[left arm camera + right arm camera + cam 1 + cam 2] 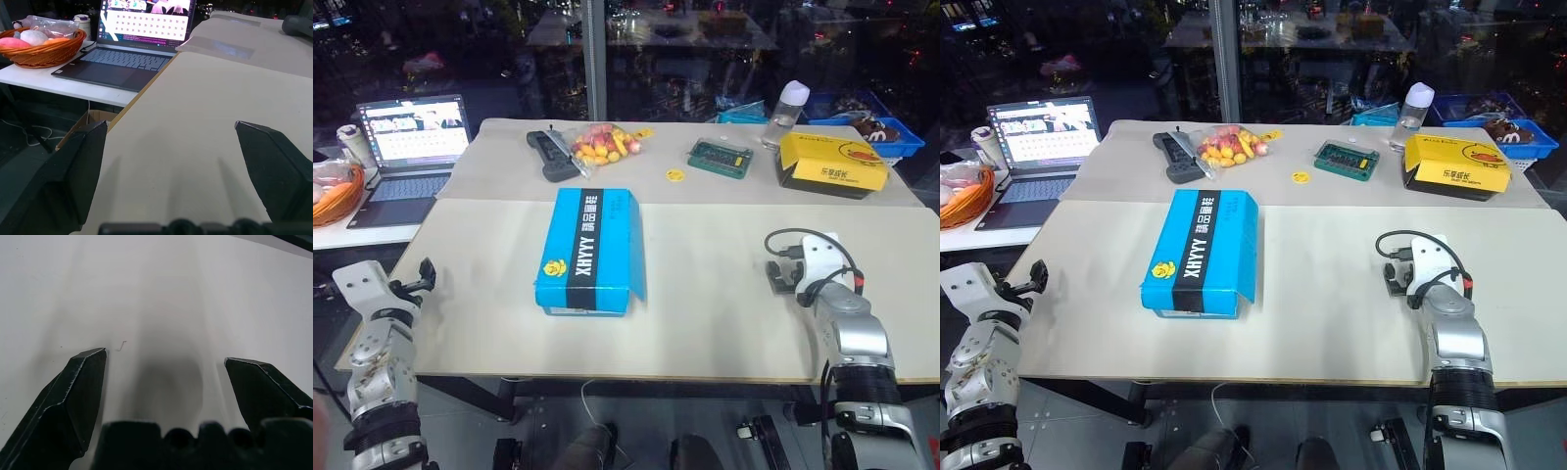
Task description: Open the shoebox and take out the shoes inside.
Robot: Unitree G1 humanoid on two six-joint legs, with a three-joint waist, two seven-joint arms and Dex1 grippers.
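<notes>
Bright blue rectangular shoebox (588,250), lid shut, flat on the pale table (705,323) near its middle, long side running away from the near edge. Black stripe along the lid lettered "XHYYY" beside white characters, small yellow logo near the front end. Front right corner flap hanging slightly past the box's side.
</notes>
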